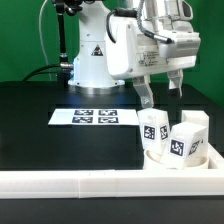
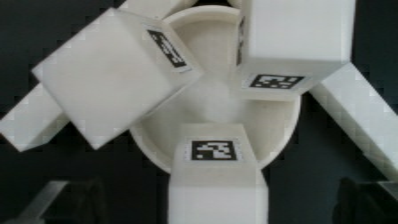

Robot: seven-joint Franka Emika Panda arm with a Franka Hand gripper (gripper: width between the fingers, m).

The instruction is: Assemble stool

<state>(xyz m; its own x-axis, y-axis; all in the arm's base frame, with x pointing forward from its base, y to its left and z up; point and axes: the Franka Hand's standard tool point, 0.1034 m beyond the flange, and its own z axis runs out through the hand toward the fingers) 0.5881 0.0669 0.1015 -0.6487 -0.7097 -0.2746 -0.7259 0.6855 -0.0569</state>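
White glossy plastic robot arm with rounded, bulbous housings. A black triangular warning label marks the base column. A black cable runs alongside at the exterior view's left. The boxy pale-grey two-finger gripper carries slim, bent fingers

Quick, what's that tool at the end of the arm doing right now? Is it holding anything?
Tool: open and holding nothing, its fingers spread apart above the stool parts.
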